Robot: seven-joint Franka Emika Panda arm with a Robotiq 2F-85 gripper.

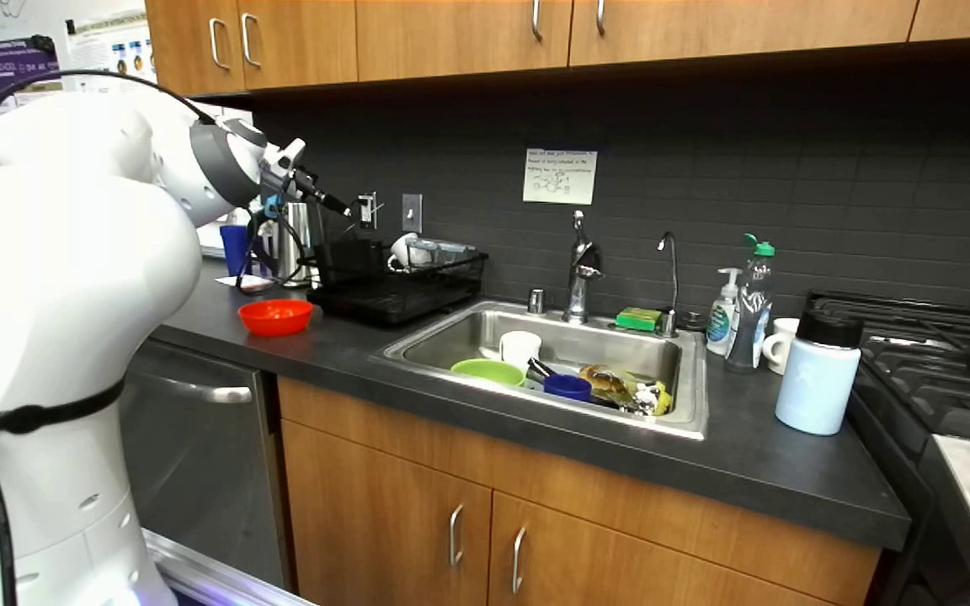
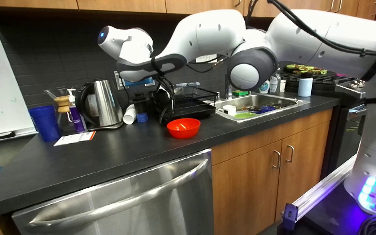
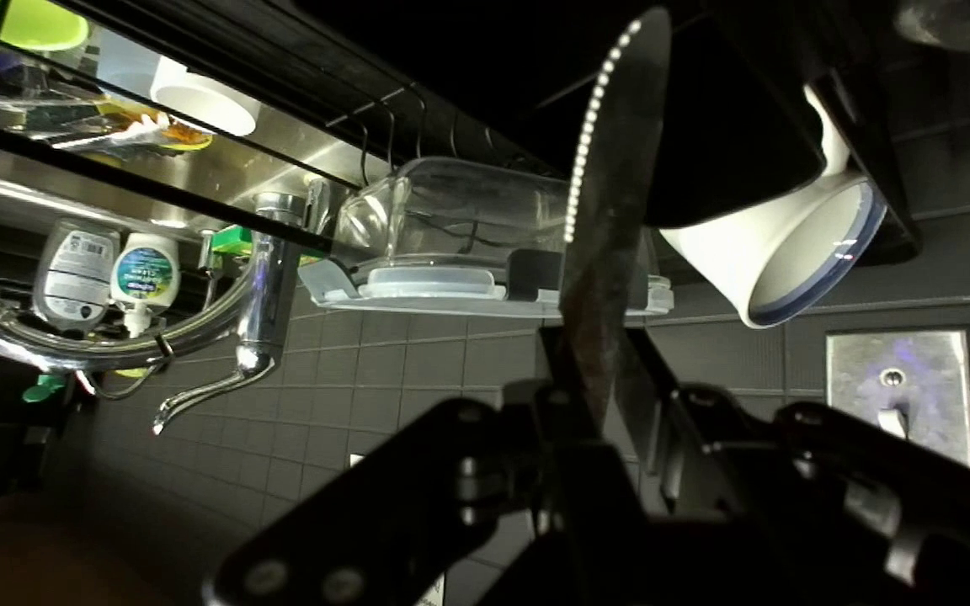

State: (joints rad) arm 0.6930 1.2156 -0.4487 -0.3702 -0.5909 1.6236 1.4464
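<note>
Hold step, looks like: gripper (image 3: 594,358) pinched narrow on serrated knife (image 3: 615,168), apparently above dish rack (image 1: 388,307) left of sink (image 1: 691,391). Next move likely needs firm grip, knife clear of container (image 3: 485,215).

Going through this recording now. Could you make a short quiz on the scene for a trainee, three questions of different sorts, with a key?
1. Multiple choice: In both exterior views, what colour is the cap of the light-blue bottle?
A) White
B) Black
C) Red

2. True or false: The red bowl stands on the countertop, outside the sink.

3. Fill in the blank: In the wrist view, the gripper is closed on a serrated ____.

Key:
1. B
2. True
3. knife
</note>
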